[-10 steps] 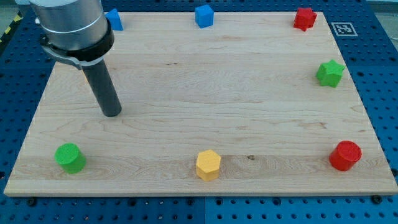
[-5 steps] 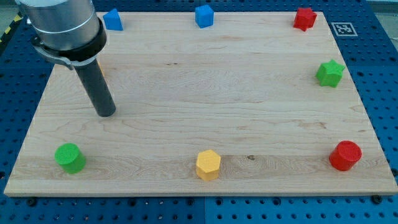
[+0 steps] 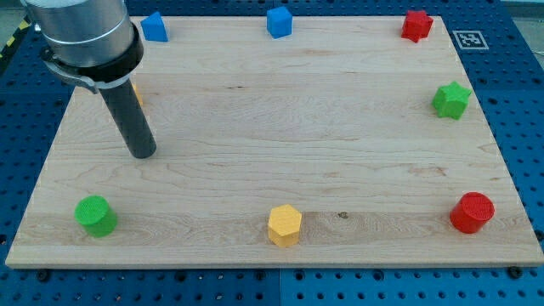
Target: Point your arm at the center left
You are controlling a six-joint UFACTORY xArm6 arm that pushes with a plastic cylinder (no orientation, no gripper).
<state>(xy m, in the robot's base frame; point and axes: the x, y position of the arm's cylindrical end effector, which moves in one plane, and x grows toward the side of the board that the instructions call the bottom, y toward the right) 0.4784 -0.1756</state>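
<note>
My tip (image 3: 143, 154) rests on the wooden board (image 3: 280, 127) at its middle left, away from every block. The nearest block is a green cylinder (image 3: 95, 216), below and left of the tip near the view's bottom left corner. A sliver of a yellow-orange block (image 3: 136, 92) shows behind the rod, mostly hidden by it. The arm's grey body (image 3: 81, 34) covers the board's top left corner.
A blue block (image 3: 154, 26) and a blue cube (image 3: 279, 21) sit along the top edge, a red star-like block (image 3: 416, 25) at top right. A green star (image 3: 451, 100) is at the right edge, a red cylinder (image 3: 472, 212) at bottom right, a yellow hexagon (image 3: 285, 225) at bottom centre.
My tip has slid a little toward the view's left over the last second, then nearly stopped. No block has moved.
</note>
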